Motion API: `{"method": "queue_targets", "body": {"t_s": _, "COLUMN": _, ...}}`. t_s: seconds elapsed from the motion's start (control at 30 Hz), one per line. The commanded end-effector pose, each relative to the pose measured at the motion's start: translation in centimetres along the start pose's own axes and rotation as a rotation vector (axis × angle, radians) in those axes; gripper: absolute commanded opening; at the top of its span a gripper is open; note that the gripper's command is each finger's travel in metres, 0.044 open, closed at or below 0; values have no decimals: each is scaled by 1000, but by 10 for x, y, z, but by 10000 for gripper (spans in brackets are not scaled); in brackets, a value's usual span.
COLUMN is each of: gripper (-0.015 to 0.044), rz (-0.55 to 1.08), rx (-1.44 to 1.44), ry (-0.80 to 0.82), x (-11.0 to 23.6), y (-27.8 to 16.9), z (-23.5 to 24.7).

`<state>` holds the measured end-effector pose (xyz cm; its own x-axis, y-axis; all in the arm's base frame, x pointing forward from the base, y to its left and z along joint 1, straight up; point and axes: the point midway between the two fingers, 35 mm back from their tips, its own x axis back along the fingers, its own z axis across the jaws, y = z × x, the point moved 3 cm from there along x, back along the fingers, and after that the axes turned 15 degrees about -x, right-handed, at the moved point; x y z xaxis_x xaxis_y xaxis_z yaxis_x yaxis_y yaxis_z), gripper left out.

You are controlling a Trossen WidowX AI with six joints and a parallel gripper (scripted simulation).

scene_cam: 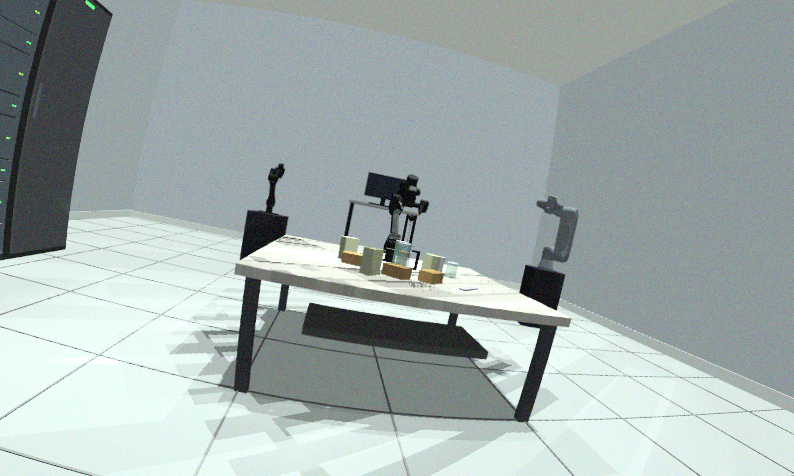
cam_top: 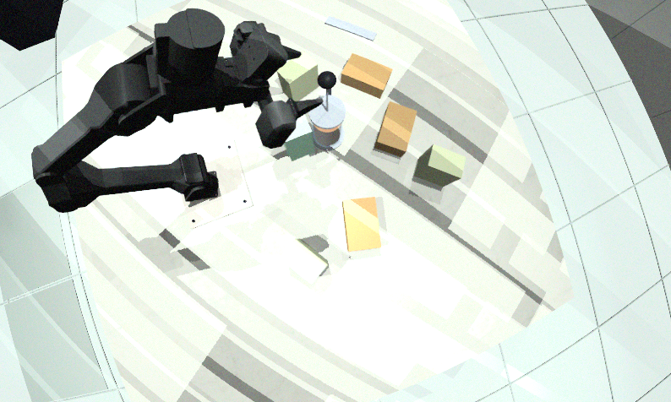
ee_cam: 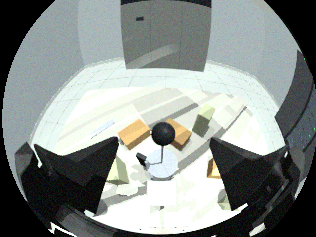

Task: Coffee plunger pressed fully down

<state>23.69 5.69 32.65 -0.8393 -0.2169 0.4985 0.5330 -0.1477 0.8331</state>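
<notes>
The coffee press (cam_top: 326, 133) (scene_cam: 402, 253) stands upright, a clear cylinder with dark contents and a pale round lid (cam_top: 334, 116) (ee_cam: 167, 166). Its black ball knob (cam_top: 326, 79) (ee_cam: 163, 134) stands high above the lid on a thin rod, so the plunger is up. My gripper (cam_top: 311, 77) (ee_cam: 165, 142) is wide open and empty. In the wrist view the knob shows midway between the fingers, seen from above. In the top view one fingertip overlaps the lid's edge; I cannot tell the height gap or any touch. The gripper is too small to judge in the exterior view.
Orange blocks (cam_top: 366, 74) (cam_top: 396, 128) (ee_cam: 135, 134) stand near the press, with a third orange block (cam_top: 362, 224) farther off. Green blocks (cam_top: 297, 79) (cam_top: 440, 165) (ee_cam: 118, 171) stand on both sides. A pale flat strip (cam_top: 350, 28) (scene_cam: 467, 288) lies beyond.
</notes>
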Motion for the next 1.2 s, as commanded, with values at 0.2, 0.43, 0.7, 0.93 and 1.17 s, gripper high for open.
{"method": "queue_targets", "body": {"t_s": 0.2, "gripper": 440, "rz": -9, "rx": 10, "ry": 0, "x": -9, "y": -7, "z": -1}}
{"method": "queue_targets", "body": {"t_s": 0.43, "gripper": 440, "rz": -10, "rx": 10, "ry": 1, "x": -21, "y": -6, "z": -1}}
{"method": "queue_targets", "body": {"t_s": 0.7, "gripper": 440, "rz": -11, "rx": 11, "ry": 2, "x": -33, "y": -6, "z": -1}}
{"method": "queue_targets", "body": {"t_s": 0.93, "gripper": 440, "rz": -12, "rx": 11, "ry": 2, "x": -42, "y": -7, "z": -1}}
{"method": "queue_targets", "body": {"t_s": 1.17, "gripper": 256, "rz": -12, "rx": 11, "ry": 2, "x": -42, "y": -7, "z": -1}}
